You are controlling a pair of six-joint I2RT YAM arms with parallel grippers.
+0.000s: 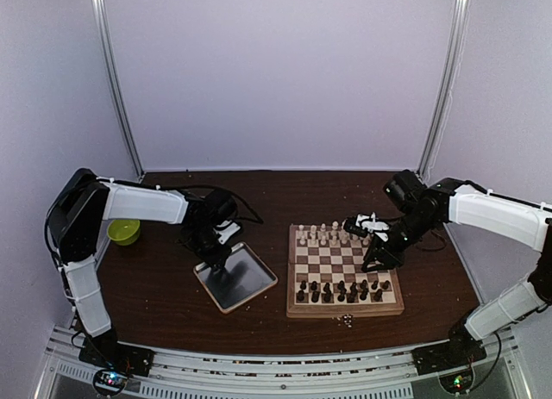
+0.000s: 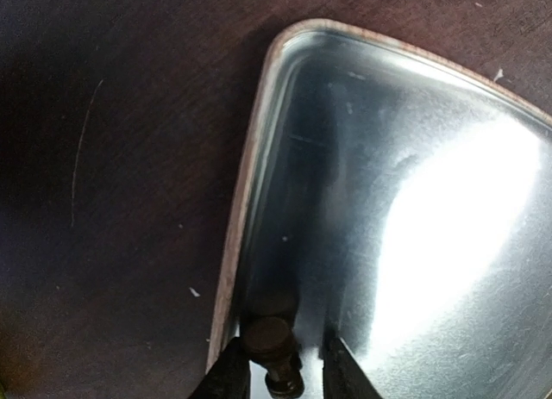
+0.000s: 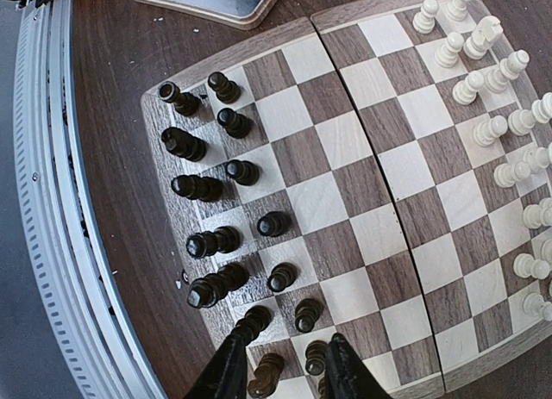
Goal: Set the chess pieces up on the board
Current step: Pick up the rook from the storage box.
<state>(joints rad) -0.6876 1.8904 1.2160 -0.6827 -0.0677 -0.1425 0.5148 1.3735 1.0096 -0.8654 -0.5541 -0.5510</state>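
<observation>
A: Where are the pieces?

B: On the board [image 1: 345, 311], right of the counter's centre: pale pieces [image 3: 483, 80] at 12 o'clock, dark pieces [image 3: 203, 188] at 6.

A: The jaws?

B: Left gripper [image 2: 285, 369] is part-open around a dark piece in the tray [image 2: 259, 140]. Right gripper [image 3: 283, 369] is part-open, hovering above the dark pieces; a nudge could topple neighbours.

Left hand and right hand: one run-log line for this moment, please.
left hand: part-open around dark chess piece, over silver tray | right hand: well up over board, above dark pieces, grip unclear

Left hand [image 1: 212, 263] over tray [image 1: 250, 283], right hand [image 1: 375, 263] over board [image 1: 297, 306].
</observation>
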